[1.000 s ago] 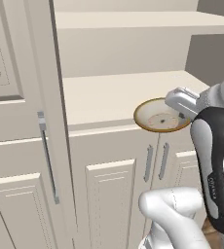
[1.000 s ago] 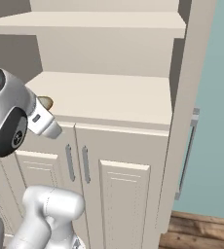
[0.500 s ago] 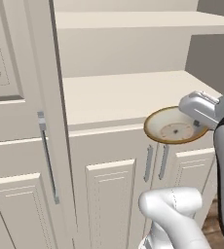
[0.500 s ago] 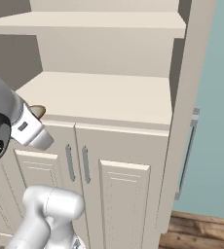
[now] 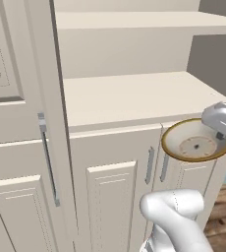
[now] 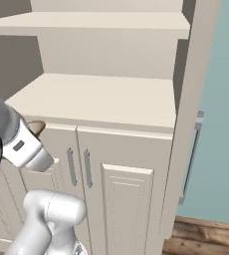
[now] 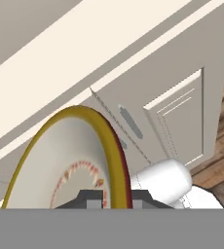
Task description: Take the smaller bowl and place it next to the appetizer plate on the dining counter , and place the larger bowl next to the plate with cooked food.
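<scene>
Cream cabinet doors (image 5: 110, 197) below, a bare shelf ledge (image 5: 134, 96) just behind. The gripper (image 7: 111, 199) pinches tight on the rim of the smaller bowl (image 5: 196, 142), holding it in the air, off the ledge's front edge. Tan-gold rim, pale inside, a speckled ring at its centre.

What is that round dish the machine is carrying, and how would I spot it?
Look at the cream cabinet with its open shelf. Just off the shelf's right front corner, the smaller bowl hangs in the air, pinched at its rim by the jaws. It is shallow, gold-rimmed and pale inside.
</scene>
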Tool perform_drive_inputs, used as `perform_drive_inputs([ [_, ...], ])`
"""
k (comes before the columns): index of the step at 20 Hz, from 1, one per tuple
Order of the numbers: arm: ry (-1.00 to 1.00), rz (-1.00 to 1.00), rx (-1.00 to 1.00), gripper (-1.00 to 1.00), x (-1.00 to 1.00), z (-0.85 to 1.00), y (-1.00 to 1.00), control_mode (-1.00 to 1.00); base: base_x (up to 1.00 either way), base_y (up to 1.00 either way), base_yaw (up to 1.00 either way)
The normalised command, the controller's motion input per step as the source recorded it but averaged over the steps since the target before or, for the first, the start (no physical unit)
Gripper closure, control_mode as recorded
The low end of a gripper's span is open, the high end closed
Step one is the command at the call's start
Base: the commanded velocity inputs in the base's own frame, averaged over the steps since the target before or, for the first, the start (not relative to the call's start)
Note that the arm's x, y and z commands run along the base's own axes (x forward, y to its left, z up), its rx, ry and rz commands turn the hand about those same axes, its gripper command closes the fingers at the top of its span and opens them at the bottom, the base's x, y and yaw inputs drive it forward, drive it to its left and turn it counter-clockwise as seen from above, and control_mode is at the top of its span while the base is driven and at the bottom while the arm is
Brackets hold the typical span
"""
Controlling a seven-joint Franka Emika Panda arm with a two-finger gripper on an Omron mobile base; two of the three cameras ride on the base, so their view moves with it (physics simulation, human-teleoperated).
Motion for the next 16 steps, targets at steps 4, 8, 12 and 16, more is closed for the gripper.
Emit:
perform_drive_inputs([
  [4, 0.03, 0.00, 0.00, 1.00, 0.18, 0.14, -0.01, -1.00, 0.00, 0.00, 0.00],
  [8, 0.03, 0.00, 0.00, 1.00, 0.08, 0.11, 0.00, 1.00, 0.03, 0.00, 0.00],
  [12, 0.00, 0.00, 0.00, 1.00, 0.00, 0.00, 0.00, 1.00, -0.47, 0.00, 0.00],
  [16, 0.00, 0.00, 0.00, 1.00, 0.00, 0.00, 0.00, 1.00, -0.55, 0.00, 0.02],
])
